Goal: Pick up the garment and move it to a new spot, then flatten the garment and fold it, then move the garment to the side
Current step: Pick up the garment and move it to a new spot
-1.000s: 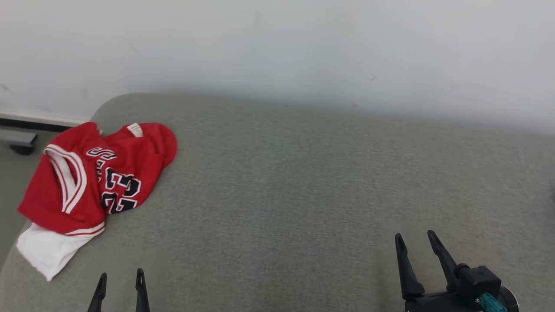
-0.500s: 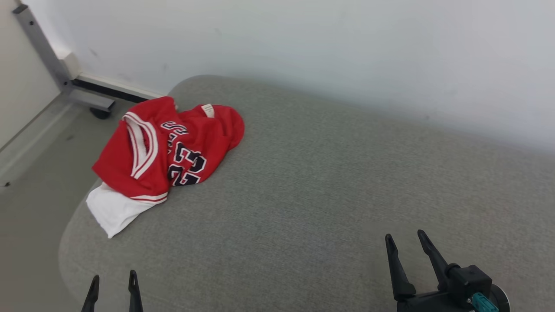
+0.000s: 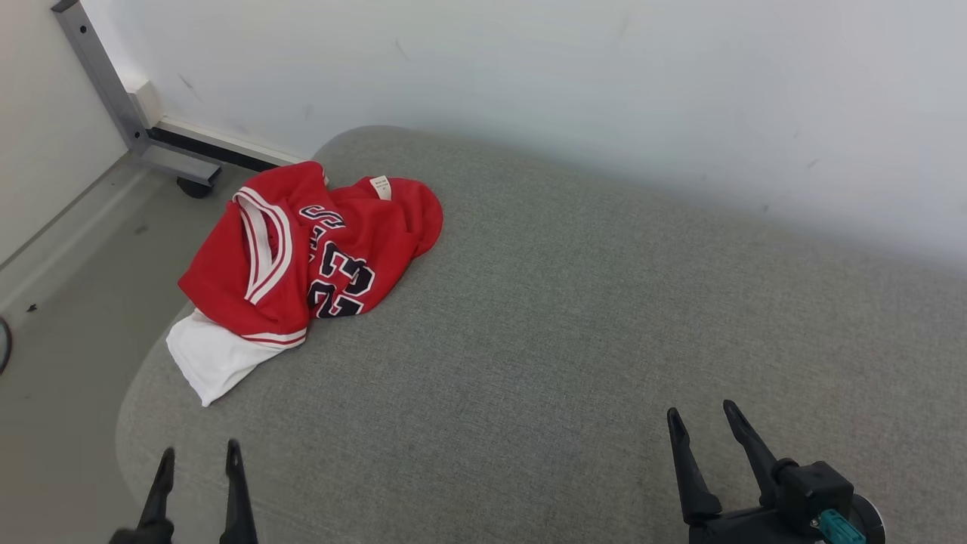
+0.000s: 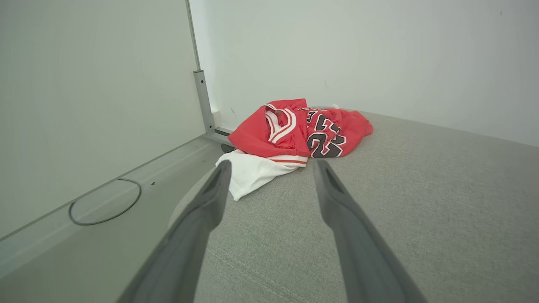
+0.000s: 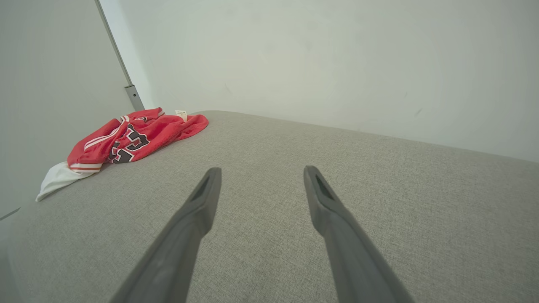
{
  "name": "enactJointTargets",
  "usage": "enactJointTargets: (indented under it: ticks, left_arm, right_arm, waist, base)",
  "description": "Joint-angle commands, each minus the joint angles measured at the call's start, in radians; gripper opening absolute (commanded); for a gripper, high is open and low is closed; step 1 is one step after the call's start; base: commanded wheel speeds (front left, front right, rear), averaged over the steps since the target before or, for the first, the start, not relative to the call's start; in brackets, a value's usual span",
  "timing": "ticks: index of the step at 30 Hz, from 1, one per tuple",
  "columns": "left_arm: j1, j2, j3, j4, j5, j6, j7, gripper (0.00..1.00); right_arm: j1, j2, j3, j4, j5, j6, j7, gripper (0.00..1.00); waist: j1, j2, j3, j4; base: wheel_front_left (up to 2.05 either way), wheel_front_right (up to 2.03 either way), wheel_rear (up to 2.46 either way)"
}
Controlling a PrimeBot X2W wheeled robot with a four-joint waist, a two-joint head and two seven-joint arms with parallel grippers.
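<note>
A crumpled red jersey [image 3: 302, 249] with black-and-white numerals and white trim lies at the far left end of the grey cushioned surface [image 3: 574, 325], its white part [image 3: 211, 359] hanging toward the edge. The left wrist view has the jersey [image 4: 303, 132] straight ahead, and the right wrist view has the jersey [image 5: 126, 141] far to the left. My left gripper [image 3: 198, 455] is open at the near left edge, well short of the jersey, holding nothing. My right gripper [image 3: 701, 414] is open over the near right of the surface, far from the garment.
A pale wall [image 3: 529, 83] runs behind the surface. To the left lies the floor [image 3: 68, 302], with a grey metal frame leg [image 3: 106, 83] on a dark caster [image 3: 195, 187] and a loop of thin cable [image 4: 105, 202]. The surface's rounded left edge [image 3: 132, 408] drops to the floor.
The head camera has turned left, so the jersey sits further right in the picture and more floor shows. Both grippers keep their open pose; the garment lies unmoved.
</note>
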Motion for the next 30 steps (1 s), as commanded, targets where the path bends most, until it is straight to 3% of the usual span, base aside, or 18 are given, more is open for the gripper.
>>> enactJointTargets:
  ticks: [1,7,12,22,30]
  left_arm:
    - [-0.024,-0.001,-0.003,0.004,-0.001,-0.006,-0.003,1.00]
    - [-0.200,-0.001,-0.018,0.091,-0.073,-0.033,-0.003,1.00]
    - [-0.423,0.022,-0.010,0.269,-0.120,-0.039,0.018,1.00]
    - [-0.779,0.117,0.098,0.597,-0.212,0.041,0.184,1.00]
    - [-0.906,0.228,0.139,0.745,-0.241,0.090,0.321,1.00]
  right_arm:
    - [0.003,-0.002,0.001,-0.004,0.009,-0.002,0.002,1.00]
    - [-0.014,-0.015,0.005,-0.033,0.002,-0.002,0.019,1.00]
    - [-0.040,-0.040,0.039,-0.073,-0.002,-0.002,0.052,1.00]
    - [-0.095,-0.112,0.124,-0.181,0.010,-0.002,0.119,1.00]
    - [-0.072,-0.142,0.122,-0.283,0.010,-0.002,0.153,1.00]
  waist:
    - [0.0000,0.0000,0.004,-0.003]
    - [0.0000,0.0000,0.042,-0.021]
    - [0.0000,0.0000,0.111,-0.078]
    - [0.0000,0.0000,0.281,-0.294]
    - [0.0000,0.0000,0.387,-0.414]
  base:
    - [0.00,0.00,0.00]
    - [0.00,0.00,0.00]
    - [0.00,0.00,0.00]
    - [0.00,0.00,0.00]
    - [0.00,0.00,0.00]
